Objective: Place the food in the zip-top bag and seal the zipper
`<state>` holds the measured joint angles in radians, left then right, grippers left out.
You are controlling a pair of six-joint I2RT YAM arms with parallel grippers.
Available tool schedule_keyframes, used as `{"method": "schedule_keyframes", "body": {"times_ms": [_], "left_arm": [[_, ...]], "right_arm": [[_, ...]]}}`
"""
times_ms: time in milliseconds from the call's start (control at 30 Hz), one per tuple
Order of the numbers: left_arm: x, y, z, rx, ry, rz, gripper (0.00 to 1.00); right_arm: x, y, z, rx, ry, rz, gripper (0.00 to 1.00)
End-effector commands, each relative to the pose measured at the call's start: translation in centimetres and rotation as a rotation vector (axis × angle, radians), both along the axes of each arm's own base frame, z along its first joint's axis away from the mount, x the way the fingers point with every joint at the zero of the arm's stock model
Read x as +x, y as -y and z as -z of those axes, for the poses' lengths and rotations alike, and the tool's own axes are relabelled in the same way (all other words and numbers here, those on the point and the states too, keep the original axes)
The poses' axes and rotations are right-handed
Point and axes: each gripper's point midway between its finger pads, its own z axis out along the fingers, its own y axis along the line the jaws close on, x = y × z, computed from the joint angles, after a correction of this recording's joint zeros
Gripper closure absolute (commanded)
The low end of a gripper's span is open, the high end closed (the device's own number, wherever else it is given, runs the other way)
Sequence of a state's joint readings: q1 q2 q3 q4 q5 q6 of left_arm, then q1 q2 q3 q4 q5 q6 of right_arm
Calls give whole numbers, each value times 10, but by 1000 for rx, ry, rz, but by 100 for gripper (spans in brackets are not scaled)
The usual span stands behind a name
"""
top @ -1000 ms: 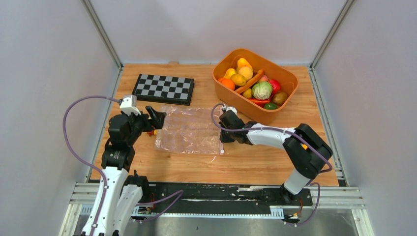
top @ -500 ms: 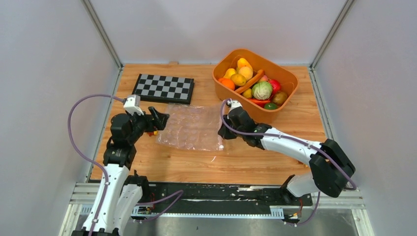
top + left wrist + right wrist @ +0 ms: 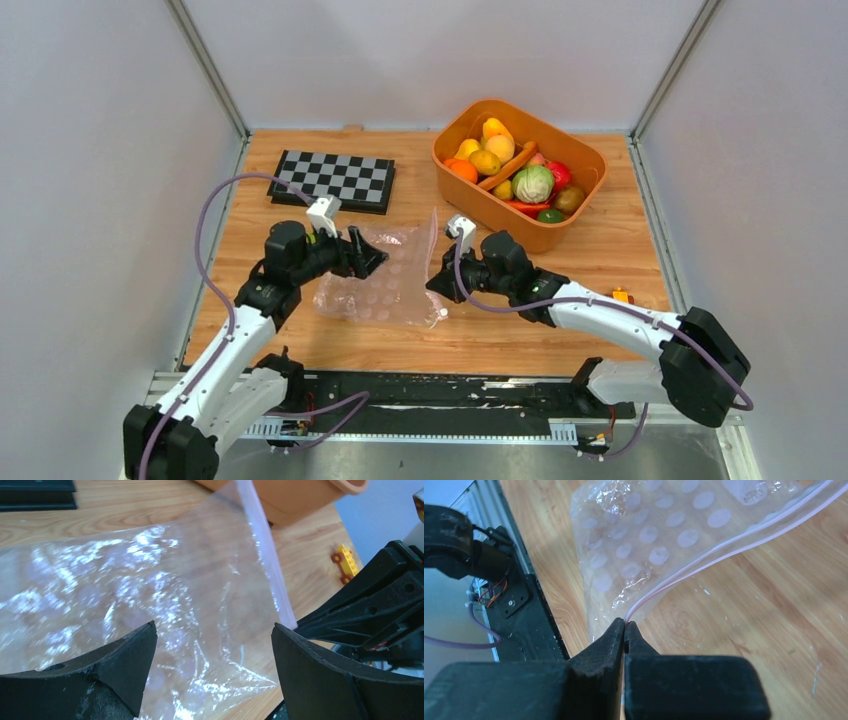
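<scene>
My right claw (image 3: 625, 625) clenches the zipper (image 3: 734, 539) end, lower centre; my spread left claw (image 3: 212, 642) isn't tugging the bag (image 3: 100, 587), but a tug could slip it free.

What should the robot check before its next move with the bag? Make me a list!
1. Right pincer pinching the zipper: ok, shut on its end.
2. Left pincer open: ok.
3. Left pincer gripping the zip-top bag: not ok, it hovers over the bag with jaws apart.
4. Bag mouth open wide enough: cannot tell.
5. Food inside the bag: not ok, it sits in the orange tub.
</scene>
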<state>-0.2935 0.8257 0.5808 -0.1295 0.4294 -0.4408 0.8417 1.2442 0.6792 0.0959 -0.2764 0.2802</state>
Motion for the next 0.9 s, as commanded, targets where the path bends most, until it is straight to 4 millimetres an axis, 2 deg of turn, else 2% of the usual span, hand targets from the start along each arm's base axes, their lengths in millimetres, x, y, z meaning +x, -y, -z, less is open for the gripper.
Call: {"method": "schedule_keyframes", "body": {"times_ms": [0,133,267,400,633,867], "left_arm": [[3,26,-22,-58,69,55,9],[3,44,-16,-74,52,79,12],[3,59,-6,-75,17,84,17],[2,73,-5,-97,17,99,20],[4,79,-3,-63,16,95,26],[8,78,11,2,-20,61,33]], "right_arm": [[-17,-15,-24,58,220,-194,100],[-24,-17,-25,66,291,-218,100],[-24,-19,-27,60,285,-208,100],[-27,-23,-25,49,280,-213,100],[-25,-25,-29,52,270,-187,100],[-26,-25,-31,55,265,-176,100]]}}
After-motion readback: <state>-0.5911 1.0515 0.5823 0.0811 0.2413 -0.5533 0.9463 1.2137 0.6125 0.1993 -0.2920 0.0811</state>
